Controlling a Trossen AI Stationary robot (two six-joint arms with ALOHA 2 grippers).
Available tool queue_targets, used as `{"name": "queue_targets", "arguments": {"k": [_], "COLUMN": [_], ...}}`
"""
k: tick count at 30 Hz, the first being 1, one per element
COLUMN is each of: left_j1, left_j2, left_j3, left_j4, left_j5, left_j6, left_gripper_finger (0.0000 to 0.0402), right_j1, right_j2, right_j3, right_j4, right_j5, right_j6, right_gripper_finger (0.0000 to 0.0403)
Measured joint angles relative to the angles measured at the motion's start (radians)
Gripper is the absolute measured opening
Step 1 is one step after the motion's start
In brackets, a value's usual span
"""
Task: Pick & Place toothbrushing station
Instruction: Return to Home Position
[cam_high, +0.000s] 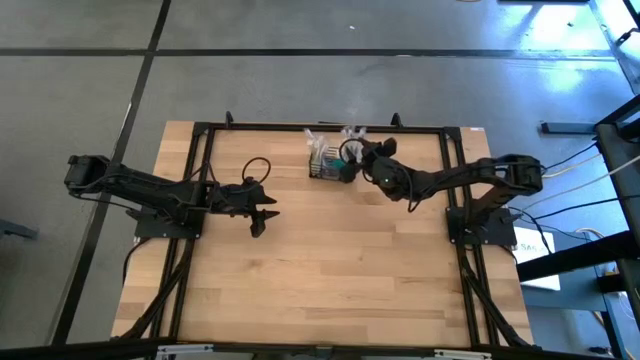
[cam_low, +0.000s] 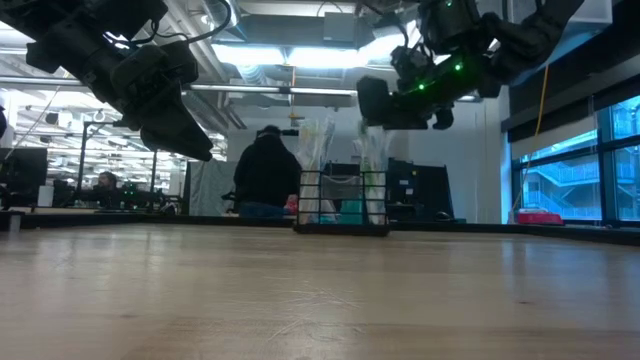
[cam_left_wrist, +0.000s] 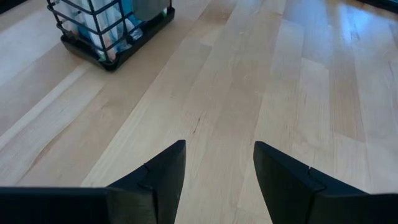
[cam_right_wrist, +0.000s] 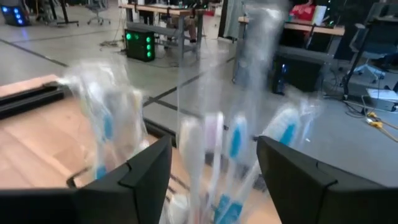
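Note:
The toothbrushing station, a small black wire-mesh caddy (cam_high: 325, 163) (cam_low: 343, 205) (cam_left_wrist: 112, 28), stands on its base near the middle of the table's far edge. Toothbrushes in clear wrappers (cam_low: 318, 150) (cam_right_wrist: 214, 143) stick up out of it. My right gripper (cam_high: 352, 162) (cam_low: 388, 105) (cam_right_wrist: 214, 177) is open, just right of and above the caddy, at the height of the wrapper tops, which show between its fingers. My left gripper (cam_high: 264, 215) (cam_left_wrist: 217, 168) hangs open over bare wood, left of the caddy and nearer the table's front. My right gripper stands open with the tops of the wrapped toothbrushes (cam_right_wrist: 233, 140) between its fingers, coming nearly level from the table's right. Whether a finger touches a wrapper, I cannot tell.
A black frame rail (cam_high: 320, 127) runs along the table's far edge behind the caddy, and others run down both sides. Bare wood (cam_high: 330, 270) fills the middle and near part of the table. A person in dark clothes (cam_low: 265, 170) stands in the room beyond.

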Motion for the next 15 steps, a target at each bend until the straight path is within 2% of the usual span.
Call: {"name": "queue_targets", "arguments": {"k": [8,15], "left_j1": [0.000,0.000], "left_j2": [0.000,0.000], "left_j3": [0.000,0.000], "left_j4": [0.000,0.000], "left_j5": [0.000,0.000], "left_j6": [0.000,0.000], "left_gripper_finger": [0.0184,0.0184], "right_j1": [0.005,0.005], "right_j2": [-0.015,-0.031], "right_j3": [0.000,0.000], "right_j4": [0.000,0.000], "right_j5": [0.008,0.056], "right_j6": [-0.023,-0.054], "right_gripper_finger": [0.0232,0.0226]}}
